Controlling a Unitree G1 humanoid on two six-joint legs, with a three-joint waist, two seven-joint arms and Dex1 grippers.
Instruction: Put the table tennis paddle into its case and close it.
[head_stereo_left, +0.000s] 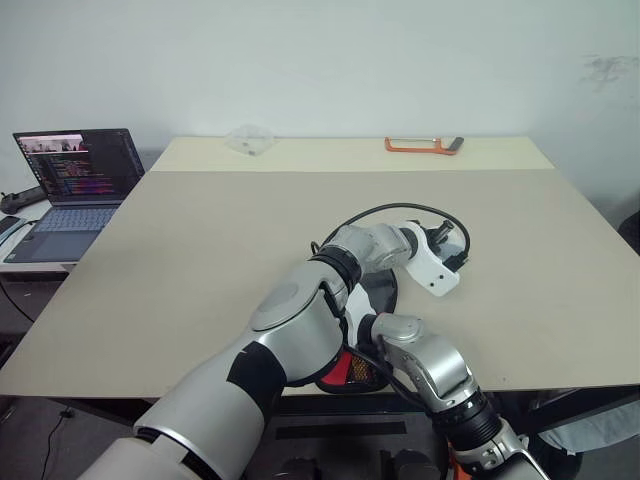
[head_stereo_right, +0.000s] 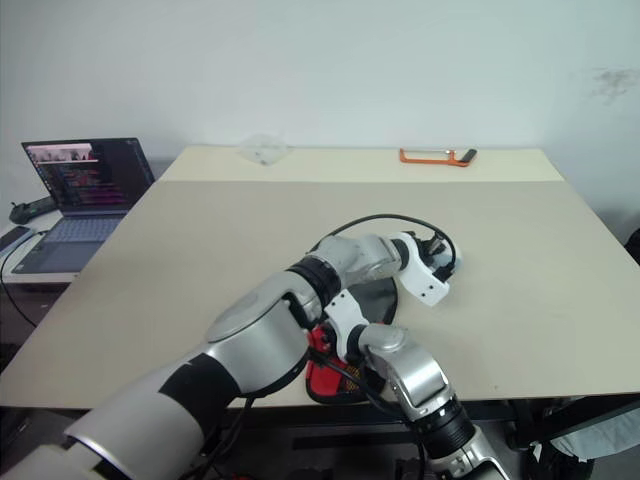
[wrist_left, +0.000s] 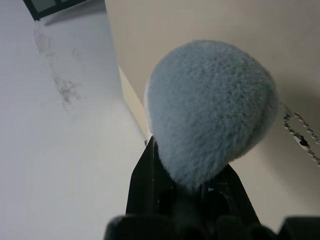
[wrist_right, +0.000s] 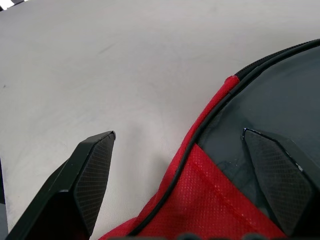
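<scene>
While left claw (wrist_left: 192, 187) clamps fluffy grey pompom (wrist_left: 212, 107), right claw (wrist_right: 185, 165) straddles case (wrist_right: 260, 125) rim, apart.

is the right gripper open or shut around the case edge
Open: in the right wrist view its two fingers stand wide apart, straddling the case red and black rim on the table.

Red woven cloth case (wrist_right: 215, 200), matt beige table (wrist_right: 100, 75), fluffy grey pompom (wrist_left: 210, 107)
</scene>
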